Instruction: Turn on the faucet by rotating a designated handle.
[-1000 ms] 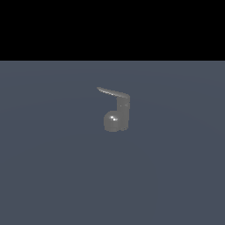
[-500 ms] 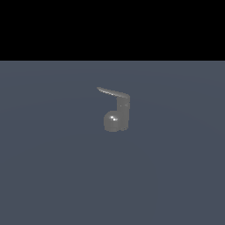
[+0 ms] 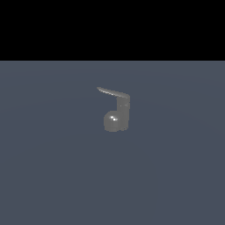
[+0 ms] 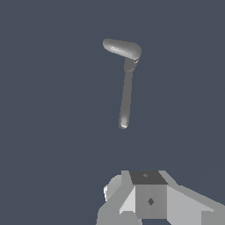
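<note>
The faucet [image 3: 116, 116] is a small dull-grey fixture with a shiny rounded bulb base and a short column, standing on the flat blue-grey floor. The handle [image 3: 112, 92] is a thin flat lever that juts from the column's top toward the exterior view's left. In the wrist view the faucet [image 4: 123, 48] is seen from above, with the handle [image 4: 126, 96] as a short broad paddle. Parts of my gripper [image 4: 149, 195] show at that view's edge, apart from the faucet with bare floor between. Its jaws are not clearly shown. The arm is out of the exterior view.
The blue-grey floor [image 3: 52, 176] spreads all around the faucet. A black band fills the top of the exterior view.
</note>
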Controlling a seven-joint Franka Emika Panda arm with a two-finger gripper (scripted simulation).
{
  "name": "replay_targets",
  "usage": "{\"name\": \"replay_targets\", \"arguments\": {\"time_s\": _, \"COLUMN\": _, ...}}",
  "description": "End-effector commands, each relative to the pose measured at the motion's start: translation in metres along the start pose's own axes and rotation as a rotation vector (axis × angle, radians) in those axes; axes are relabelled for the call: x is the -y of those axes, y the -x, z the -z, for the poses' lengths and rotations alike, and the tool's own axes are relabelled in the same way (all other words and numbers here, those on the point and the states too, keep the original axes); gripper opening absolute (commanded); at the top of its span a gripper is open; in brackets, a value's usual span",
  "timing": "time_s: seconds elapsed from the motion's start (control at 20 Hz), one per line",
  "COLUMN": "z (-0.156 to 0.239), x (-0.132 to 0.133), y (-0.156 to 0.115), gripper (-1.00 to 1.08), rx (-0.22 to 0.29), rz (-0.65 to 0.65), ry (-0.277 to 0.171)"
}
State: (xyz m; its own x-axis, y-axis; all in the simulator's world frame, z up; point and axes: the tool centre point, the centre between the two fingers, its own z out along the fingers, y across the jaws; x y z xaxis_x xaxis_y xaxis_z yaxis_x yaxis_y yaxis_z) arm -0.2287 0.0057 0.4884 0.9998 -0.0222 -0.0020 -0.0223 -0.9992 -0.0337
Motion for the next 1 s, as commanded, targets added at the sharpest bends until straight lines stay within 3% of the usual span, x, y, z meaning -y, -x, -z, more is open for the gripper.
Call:
{"name": "replay_targets", "arguments": {"time_s": 0.0, "z": -0.003, "x": 0.002, "y": -0.010, "gripper": -1.00, "rx": 0.004, "rz": -0.035, "ry": -0.015}}
{"name": "replay_targets", "arguments": {"time_s": 0.55, "z": -0.031, "x": 0.012, "y": -0.076, "gripper": -1.00, "rx": 0.043, "rz": -0.296, "ry": -0.096}}
{"name": "replay_targets", "arguments": {"time_s": 0.95, "z": -0.064, "x": 0.018, "y": -0.129, "gripper": -1.00, "rx": 0.081, "rz": -0.531, "ry": -0.130}}
